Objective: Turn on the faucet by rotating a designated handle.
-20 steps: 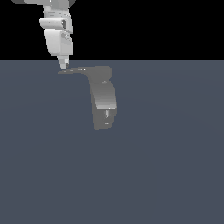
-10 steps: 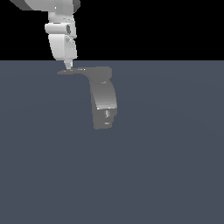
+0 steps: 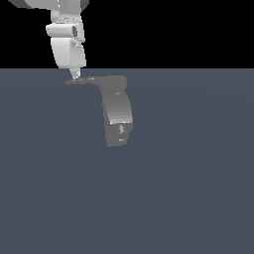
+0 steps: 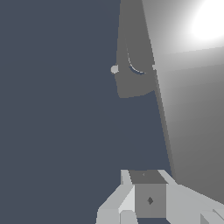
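Observation:
The faucet (image 3: 118,114) is a dull-grey curved blocky body standing on the dark floor. Its handle (image 3: 87,80) is a thin flat lever reaching from the top toward the exterior view's left. My gripper (image 3: 75,75) hangs straight down from the white arm. Its fingers come together in one narrow tip that touches the handle's outer end from above. Nothing is held. In the wrist view the gripper (image 4: 150,192) sits low in the picture. Past it lie a dark grey part of the faucet (image 4: 135,83) and a bright grey surface (image 4: 192,109).
A flat dark blue-grey floor (image 3: 188,198) spreads around the faucet in every direction. Above it the background is black. No other object shows.
My gripper has edged slightly toward the exterior view's right along the handle's end, then a little back to the left. The handle and the faucet body look unmoved.

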`<state>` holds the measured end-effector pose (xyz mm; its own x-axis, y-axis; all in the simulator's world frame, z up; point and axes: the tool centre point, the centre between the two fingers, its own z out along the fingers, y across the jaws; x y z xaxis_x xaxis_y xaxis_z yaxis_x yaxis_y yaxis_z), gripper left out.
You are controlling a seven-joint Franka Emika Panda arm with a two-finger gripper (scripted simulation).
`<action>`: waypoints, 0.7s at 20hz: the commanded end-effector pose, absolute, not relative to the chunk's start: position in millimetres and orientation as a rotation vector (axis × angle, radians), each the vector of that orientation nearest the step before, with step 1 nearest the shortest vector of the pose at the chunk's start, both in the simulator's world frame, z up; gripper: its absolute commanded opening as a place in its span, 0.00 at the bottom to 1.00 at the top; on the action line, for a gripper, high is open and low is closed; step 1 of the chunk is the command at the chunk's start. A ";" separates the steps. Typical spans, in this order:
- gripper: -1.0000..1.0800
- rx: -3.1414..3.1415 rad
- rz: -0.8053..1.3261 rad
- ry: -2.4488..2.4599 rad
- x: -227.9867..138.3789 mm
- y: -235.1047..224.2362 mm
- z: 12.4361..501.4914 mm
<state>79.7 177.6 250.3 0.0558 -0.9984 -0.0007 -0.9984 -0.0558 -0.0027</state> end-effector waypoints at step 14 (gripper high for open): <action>0.00 -2.280 -0.001 2.160 38.0 176.0 249.3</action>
<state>44.5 175.9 250.4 0.0532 -0.9986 -0.0016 -0.9986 -0.0532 -0.0065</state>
